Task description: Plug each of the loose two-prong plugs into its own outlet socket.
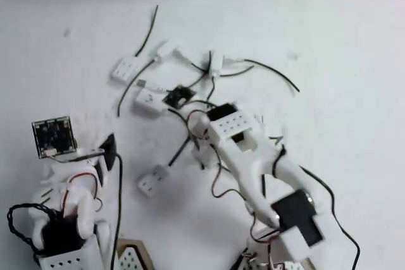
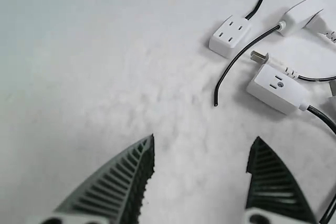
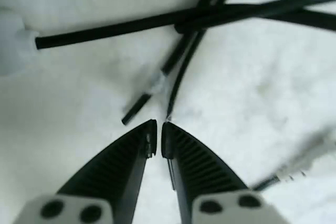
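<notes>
Well beyond the spread left fingers [image 2: 128, 177] lie two outlet sockets [image 2: 229, 36] [image 2: 277, 88]

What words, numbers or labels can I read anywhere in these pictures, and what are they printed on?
None can be read.
The small circuit board mounted on an arm carries only specks too small to make out.
The white outlet socket and the black cables show no print at all.
</notes>
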